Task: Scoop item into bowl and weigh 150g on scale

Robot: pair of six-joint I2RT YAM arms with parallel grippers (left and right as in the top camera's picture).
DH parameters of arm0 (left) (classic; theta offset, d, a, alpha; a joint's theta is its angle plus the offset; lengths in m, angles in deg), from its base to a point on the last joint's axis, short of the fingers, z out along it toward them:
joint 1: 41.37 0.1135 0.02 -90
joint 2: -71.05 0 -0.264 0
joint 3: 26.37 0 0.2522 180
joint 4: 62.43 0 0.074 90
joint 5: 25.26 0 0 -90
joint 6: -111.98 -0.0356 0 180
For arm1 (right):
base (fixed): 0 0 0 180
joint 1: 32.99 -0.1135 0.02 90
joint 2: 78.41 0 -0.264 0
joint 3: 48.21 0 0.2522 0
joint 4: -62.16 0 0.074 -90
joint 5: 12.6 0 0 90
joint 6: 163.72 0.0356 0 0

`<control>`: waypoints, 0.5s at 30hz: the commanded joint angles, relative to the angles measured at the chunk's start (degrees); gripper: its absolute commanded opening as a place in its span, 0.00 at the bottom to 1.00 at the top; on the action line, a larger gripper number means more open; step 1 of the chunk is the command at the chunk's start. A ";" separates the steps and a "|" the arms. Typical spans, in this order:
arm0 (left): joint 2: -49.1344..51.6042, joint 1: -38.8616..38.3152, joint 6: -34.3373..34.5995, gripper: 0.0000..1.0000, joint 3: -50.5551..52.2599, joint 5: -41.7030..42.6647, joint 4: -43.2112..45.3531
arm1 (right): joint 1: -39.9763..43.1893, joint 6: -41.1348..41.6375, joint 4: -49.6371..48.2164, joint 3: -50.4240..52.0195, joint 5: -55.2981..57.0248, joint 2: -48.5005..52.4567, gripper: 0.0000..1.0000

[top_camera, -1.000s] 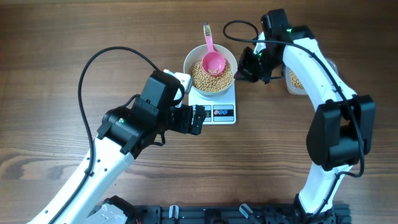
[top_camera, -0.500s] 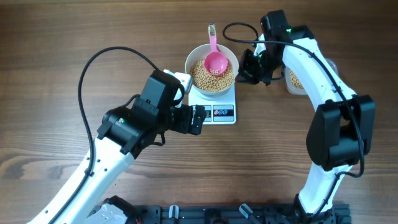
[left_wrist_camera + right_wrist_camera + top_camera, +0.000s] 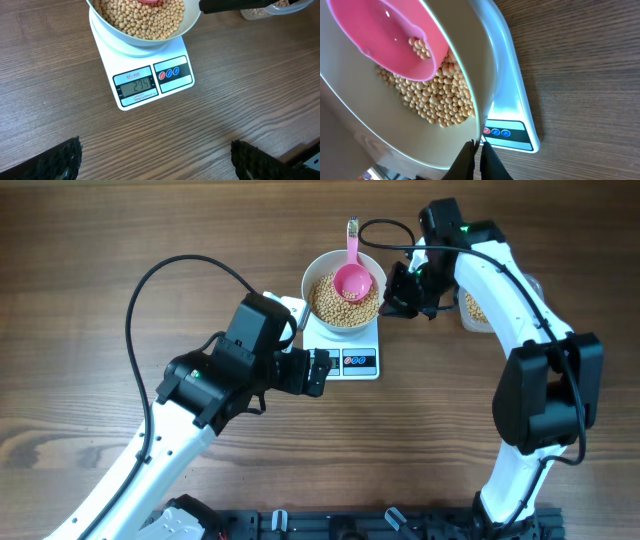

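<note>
Beige beans (image 3: 343, 304) fill the bowl (image 3: 311, 281) on the scale (image 3: 361, 362), scoop (image 3: 350, 280) lying in them; only trimming the weight looks left, I reckon. My left end effector (image 3: 157, 162) gapes empty, right end effector (image 3: 476, 150) pinched closed at the rim.

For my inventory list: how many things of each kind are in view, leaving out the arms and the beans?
bowl: 1
scale: 1
scoop: 1
tub: 1
Total: 4
</note>
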 commanded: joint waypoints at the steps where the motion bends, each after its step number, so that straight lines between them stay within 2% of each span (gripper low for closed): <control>1: -0.04 -0.26 -1.16 1.00 0.13 -0.52 0.15 | -0.09 -2.62 0.35 -1.09 -1.57 -1.38 0.04; 15: -0.04 -0.26 -1.16 1.00 0.13 -0.52 0.15 | -0.20 -5.77 1.27 -1.09 -4.20 -1.38 0.04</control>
